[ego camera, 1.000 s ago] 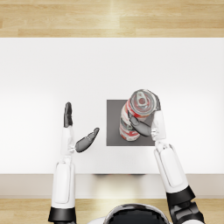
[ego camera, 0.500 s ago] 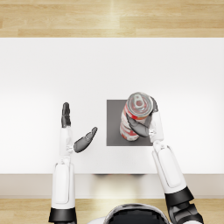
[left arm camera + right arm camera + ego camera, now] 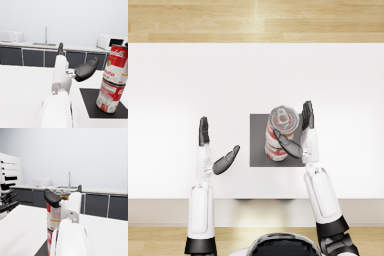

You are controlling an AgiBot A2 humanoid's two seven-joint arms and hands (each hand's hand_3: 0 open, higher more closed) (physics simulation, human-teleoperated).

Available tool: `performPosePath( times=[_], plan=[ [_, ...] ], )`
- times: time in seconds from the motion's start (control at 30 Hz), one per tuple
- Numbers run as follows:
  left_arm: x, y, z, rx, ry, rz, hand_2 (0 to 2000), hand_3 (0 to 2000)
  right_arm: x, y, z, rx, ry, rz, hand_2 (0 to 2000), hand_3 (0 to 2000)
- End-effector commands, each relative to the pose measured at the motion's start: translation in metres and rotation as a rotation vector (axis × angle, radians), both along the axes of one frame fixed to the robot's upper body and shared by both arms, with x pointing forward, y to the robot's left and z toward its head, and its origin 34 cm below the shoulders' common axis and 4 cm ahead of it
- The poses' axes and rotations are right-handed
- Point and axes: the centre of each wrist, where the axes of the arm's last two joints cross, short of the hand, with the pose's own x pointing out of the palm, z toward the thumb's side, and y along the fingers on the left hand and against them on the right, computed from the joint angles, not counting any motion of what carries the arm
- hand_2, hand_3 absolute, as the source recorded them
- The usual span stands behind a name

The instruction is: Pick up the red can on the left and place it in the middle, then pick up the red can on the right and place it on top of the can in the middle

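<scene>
Two red soup cans stand stacked on a dark square mat (image 3: 257,141) in the middle of the white table. The upper can (image 3: 283,120) sits on the lower can (image 3: 273,151), a little off-centre in the left wrist view, upper can (image 3: 117,64) over lower can (image 3: 111,98). My right hand (image 3: 301,136) is right beside the stack with fingers straight and thumb spread in front of the cans, holding nothing. In the right wrist view the hand (image 3: 65,201) partly hides the cans (image 3: 53,218). My left hand (image 3: 213,151) hovers open to the left of the mat, apart from the cans.
The white table (image 3: 178,90) stretches wide on both sides and beyond the mat. A wooden floor strip (image 3: 256,20) lies past its far edge. Kitchen counters with a sink (image 3: 45,44) and microwaves stand in the background.
The right hand brought the upper can slightly left and toward me over the lower can, then its fingers straightened away from it. The left hand has barely moved.
</scene>
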Motion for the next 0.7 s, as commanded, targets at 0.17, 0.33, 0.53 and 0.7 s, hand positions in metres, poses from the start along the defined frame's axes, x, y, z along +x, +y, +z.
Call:
performPosePath(
  times=[0.17,0.33,0.53,0.7],
  plan=[
    [0.003,0.008,0.035,-0.011,-0.128,0.032,0,0,-0.013,-0.021,0.065,0.012,-0.255,-0.039,0,0],
    [0.010,0.024,0.065,-0.019,-0.228,0.088,0,0,-0.019,-0.059,0.089,0.109,-0.338,-0.174,0,0],
    [0.012,0.040,0.082,-0.027,-0.283,0.143,0,0,-0.017,-0.095,0.082,0.058,-0.492,-0.171,0,0],
    [0.012,0.050,0.080,-0.038,-0.277,0.176,0,0,-0.013,-0.116,0.069,0.043,-0.565,-0.189,0,0]
  ],
)
